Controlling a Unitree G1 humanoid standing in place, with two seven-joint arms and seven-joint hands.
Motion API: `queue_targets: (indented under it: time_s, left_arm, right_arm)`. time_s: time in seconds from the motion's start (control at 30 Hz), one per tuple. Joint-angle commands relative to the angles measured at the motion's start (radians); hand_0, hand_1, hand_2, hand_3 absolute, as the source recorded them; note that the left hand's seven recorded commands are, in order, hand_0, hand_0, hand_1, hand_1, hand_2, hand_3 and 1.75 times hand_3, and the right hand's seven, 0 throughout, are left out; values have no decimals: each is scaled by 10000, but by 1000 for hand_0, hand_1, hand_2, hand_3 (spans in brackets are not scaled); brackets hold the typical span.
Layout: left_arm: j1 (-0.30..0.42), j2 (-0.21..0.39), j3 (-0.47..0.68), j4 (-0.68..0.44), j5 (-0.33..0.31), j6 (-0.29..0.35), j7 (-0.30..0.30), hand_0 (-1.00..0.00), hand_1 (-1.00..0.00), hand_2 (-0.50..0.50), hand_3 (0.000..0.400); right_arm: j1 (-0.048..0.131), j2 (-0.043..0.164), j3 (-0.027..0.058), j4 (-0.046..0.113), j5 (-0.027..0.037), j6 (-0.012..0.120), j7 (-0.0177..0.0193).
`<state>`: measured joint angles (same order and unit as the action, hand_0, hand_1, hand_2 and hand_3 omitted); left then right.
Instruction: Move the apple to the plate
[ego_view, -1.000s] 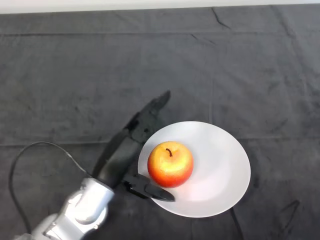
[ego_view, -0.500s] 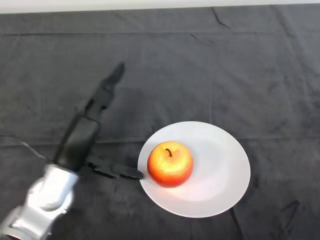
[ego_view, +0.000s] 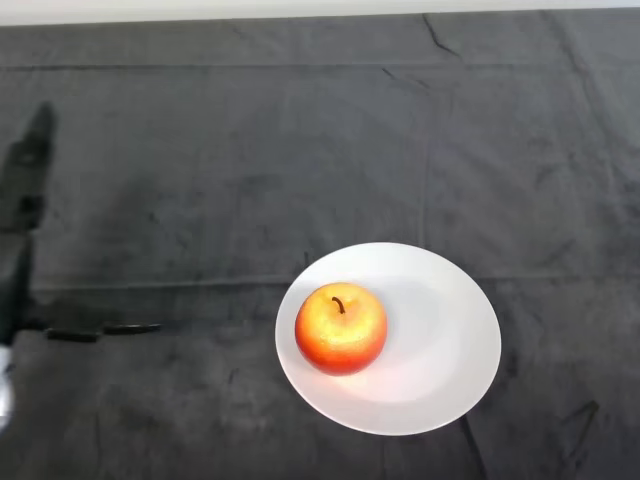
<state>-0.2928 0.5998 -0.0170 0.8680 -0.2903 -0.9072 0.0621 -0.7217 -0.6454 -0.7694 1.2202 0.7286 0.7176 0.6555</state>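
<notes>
Resting upright on the round white plate (ego_view: 440, 350), left of its middle: round red-yellow apple (ego_view: 340, 328). Task probably complete. Black hand (ego_view: 22, 225) at far left edge, well apart, apparently spread and holding nothing. Next: only clearing the dark-clothed worktop (ego_view: 300, 130).

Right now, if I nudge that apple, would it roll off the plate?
Probably it would roll: the apple is round and smooth, stem up. The plate looks shallow, with little rim to stop it. It sits left of centre, so that edge is nearest.
</notes>
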Motion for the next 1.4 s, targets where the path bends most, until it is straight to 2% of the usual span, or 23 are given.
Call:
queue_targets:
  time_s: [0.03,0.27,0.43,0.73,0.9,1.17,1.4]
  left_arm:
    - [256,661,411,433,-306,-286,-99,0,0,0,0]
    - [230,721,1151,1191,-632,-512,-309,0,0,0,0]
    - [310,840,1695,1677,-1015,-609,-680,0,0,0,0]
    - [411,1187,2697,2554,-1642,-410,-1127,0,0,0,0]
    - [280,1289,3067,2973,-1708,-223,-985,0,0,0,0]
    - [-61,1208,3309,3358,-1462,-87,-506,0,0,0,0]
    - [-155,1162,3479,3441,-1336,-78,-451,0,0,0,0]
  right_arm:
    - [-81,-162,-142,-142,215,-32,-28]
    - [-89,-173,-143,-120,213,-30,-18]
    - [-96,-180,-143,-104,211,-28,-11]
    - [-108,-193,-143,-73,207,-27,2]
    - [-114,-200,-143,-57,204,-26,10]
    - [-123,-209,-143,-35,199,-26,21]
    - [-128,-214,-142,-20,195,-27,29]
